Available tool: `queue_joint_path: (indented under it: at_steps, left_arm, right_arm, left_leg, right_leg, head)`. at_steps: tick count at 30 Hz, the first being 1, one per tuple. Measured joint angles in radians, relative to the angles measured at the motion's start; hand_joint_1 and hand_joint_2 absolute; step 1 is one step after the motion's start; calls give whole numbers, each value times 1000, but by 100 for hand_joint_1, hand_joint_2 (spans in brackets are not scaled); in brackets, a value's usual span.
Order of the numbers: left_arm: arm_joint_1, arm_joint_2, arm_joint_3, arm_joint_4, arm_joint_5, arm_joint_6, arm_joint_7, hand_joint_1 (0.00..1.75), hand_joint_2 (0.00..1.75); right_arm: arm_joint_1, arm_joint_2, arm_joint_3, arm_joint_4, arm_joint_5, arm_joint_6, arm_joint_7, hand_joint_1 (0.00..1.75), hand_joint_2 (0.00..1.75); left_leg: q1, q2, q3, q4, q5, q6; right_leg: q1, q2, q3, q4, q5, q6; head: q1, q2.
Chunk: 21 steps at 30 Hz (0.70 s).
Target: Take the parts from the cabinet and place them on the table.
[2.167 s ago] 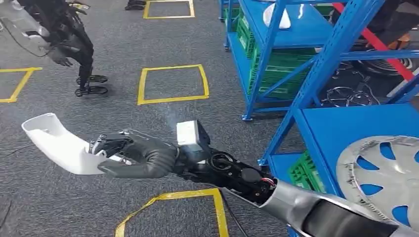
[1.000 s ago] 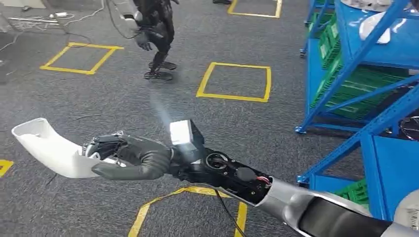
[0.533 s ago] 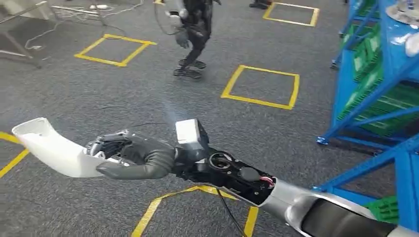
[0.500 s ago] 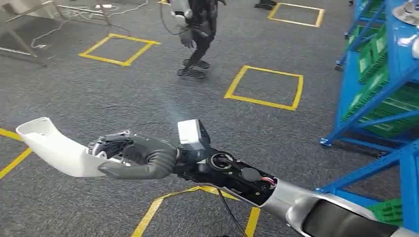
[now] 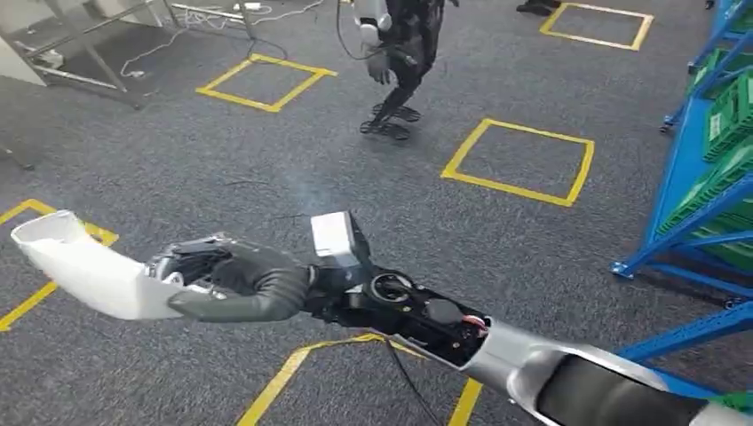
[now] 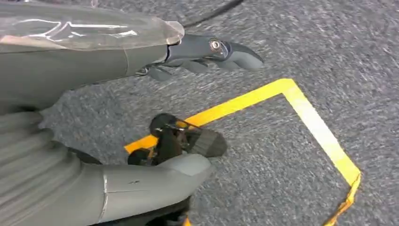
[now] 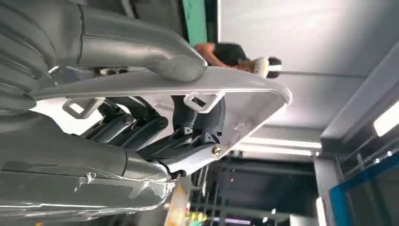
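A white curved plastic part [image 5: 75, 266] sticks out to the left over the grey carpet, held at one end by my right hand [image 5: 235, 282]. My right arm reaches in from the lower right of the head view. In the right wrist view the thumb lies over the white part [image 7: 235, 94] and the fingers of my right hand [image 7: 141, 127] curl under it around its clips. My left hand [image 6: 108, 61] hangs above the floor, thumb and fingers apart, holding nothing.
The blue rack [image 5: 701, 186] with green crates [image 5: 733, 115] stands at the right edge. Another humanoid robot [image 5: 400, 44] stands at the top middle. Yellow taped squares [image 5: 519, 164] mark the carpet. A metal frame [image 5: 89, 35] is at the top left. A person [image 7: 235, 56] is nearby.
The whole view has swung left: the blue rack and wheel cover slid off to the right, the other robot moved toward the middle. My right hand still holds the white part.
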Motion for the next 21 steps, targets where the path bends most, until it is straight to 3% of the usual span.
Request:
queue_joint_path:
  at_steps: [1,2,3,5,6,7,8,11,12,13,14,16,17,18,19,20,21]
  left_arm:
    - [0,0,0,0,0,0,0,0,175]
    - [1,0,0,0,0,0,0,0,175]
    - [3,0,0,0,0,1,1,0,175]
    - [4,2,0,0,0,1,1,0,175]
    - [3,3,0,0,0,1,1,0,175]
    - [-2,2,0,0,-2,1,2,0,175]
    - [-3,2,0,0,-3,1,2,0,175]
    - [1,2,0,0,-4,2,4,0,175]
    - [2,1,0,0,-4,2,5,0,175]
    - [1,0,0,0,-5,1,5,0,175]
    - [-1,1,0,0,-4,2,5,0,175]
    - [-3,1,0,0,-4,1,5,0,175]
    - [-2,1,0,0,-5,1,5,0,175]
    - [-2,1,0,0,-5,1,6,0,175]
    - [-2,1,0,0,-5,1,8,0,175]
    - [-2,1,0,0,-5,1,8,0,175]
    - [-3,0,0,0,-5,2,8,0,175]
  right_arm:
    - [1,0,0,3,0,0,0,175,175]
    - [1,0,0,6,-1,1,-2,175,175]
    - [1,0,0,8,-1,2,-2,175,175]
    - [1,0,0,9,-2,3,-4,175,175]
    - [0,0,0,9,-2,3,-5,175,175]
    - [0,0,0,9,-2,3,-7,175,175]
    - [0,0,0,10,-1,3,-8,175,175]
    - [0,0,0,10,0,4,-10,175,175]
    - [0,1,0,10,0,4,-10,175,175]
    - [0,1,0,10,1,4,-10,175,175]
    - [0,1,-1,10,1,6,-12,175,175]
    - [2,1,-1,15,1,11,-12,175,175]
    - [4,1,-1,17,1,12,-12,175,175]
    - [6,1,-1,18,1,12,-12,175,175]
    - [6,1,-1,20,1,13,-12,175,175]
    - [6,1,-1,20,1,14,-12,175,175]
    - [5,1,-1,20,1,15,-12,175,175]
  left_leg:
    - [0,5,-37,78,-28,-3]
    - [1,9,-56,116,-33,-5]
    - [1,11,-45,96,-13,-6]
    - [1,25,41,-62,66,-3]
    - [0,50,99,-166,104,-1]
    - [-8,82,127,-226,100,4]
    - [-9,64,124,-226,108,18]
    - [-10,41,120,-223,105,33]
    - [-3,34,123,-227,109,40]
    - [-2,27,123,-227,109,43]
    - [-2,22,123,-227,110,50]
    - [-3,3,122,-226,110,53]
    - [-4,-8,123,-226,110,53]
    - [-4,-19,123,-226,109,52]
    - [-3,-31,124,-225,109,52]
    - [-3,-45,127,-225,109,52]
    - [-3,-58,130,-224,108,50]
  right_leg:
    - [1,-13,-2,0,-1,-1]
    - [1,-24,-3,0,-1,-1]
    - [1,-34,-3,0,-1,0]
    - [1,-50,0,1,-4,3]
    - [1,-58,2,2,-6,7]
    - [11,-65,1,5,-11,13]
    - [14,-70,0,7,-12,16]
    - [13,-89,5,8,-17,29]
    - [8,-70,2,16,-27,40]
    - [6,-31,-9,50,-53,44]
    - [6,-10,-44,131,-101,47]
    - [6,-2,-130,316,-178,50]
    - [6,-1,-156,365,-186,49]
    - [6,0,-158,362,-169,47]
    - [6,0,-138,312,-131,44]
    - [6,6,-98,223,-78,39]
    - [6,25,-47,110,-21,32]
  head:
    - [-2,0]
    - [-5,0]
    - [-7,0]
    - [-11,0]
    - [-13,0]
    - [-16,0]
    - [-13,0]
    - [-2,0]
    - [-4,0]
    - [-1,0]
    - [8,0]
    - [17,0]
    - [18,0]
    - [17,0]
    - [19,0]
    - [21,0]
    - [24,0]
